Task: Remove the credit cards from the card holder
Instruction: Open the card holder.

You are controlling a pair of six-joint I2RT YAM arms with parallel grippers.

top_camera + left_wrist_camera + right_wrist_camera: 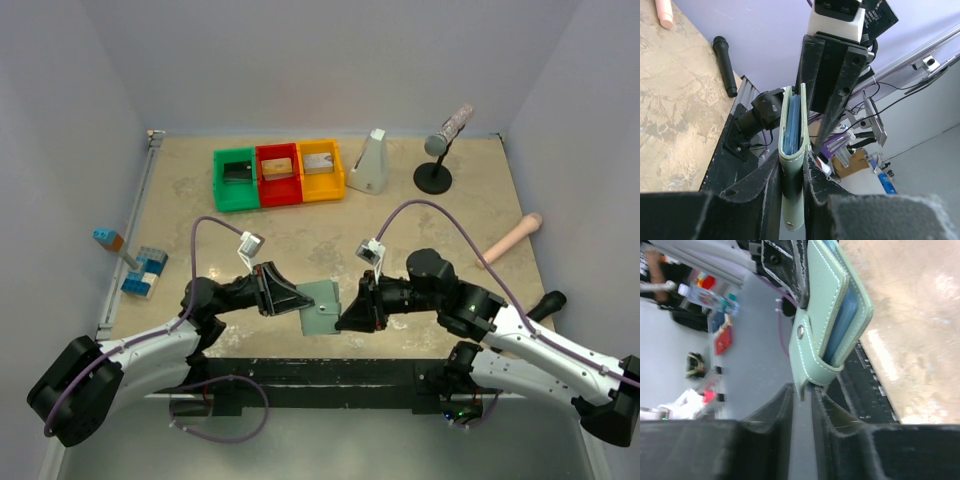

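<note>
The grey-green card holder (322,305) hangs folded in the air over the table's near edge, between both arms. My left gripper (298,303) is shut on its spine end, with the fingers pressed on both covers (791,165). The wrist views show only pale blue pocket edges (792,125) between the covers; the credit cards are hidden. The snap tab (805,365) is fastened over the card holder's other end. My right gripper (342,318) meets that end, and the cover's corner dips between its fingertips (801,392). Its jaws stand slightly open, with a gap beside the corner.
Green (236,178), red (278,173) and yellow (321,168) bins stand in a row at the back, each with a small flat item inside. Also on the table are a white wedge (370,162), a microphone stand (435,160), a beige rod (510,240) and blue toy bricks (140,272).
</note>
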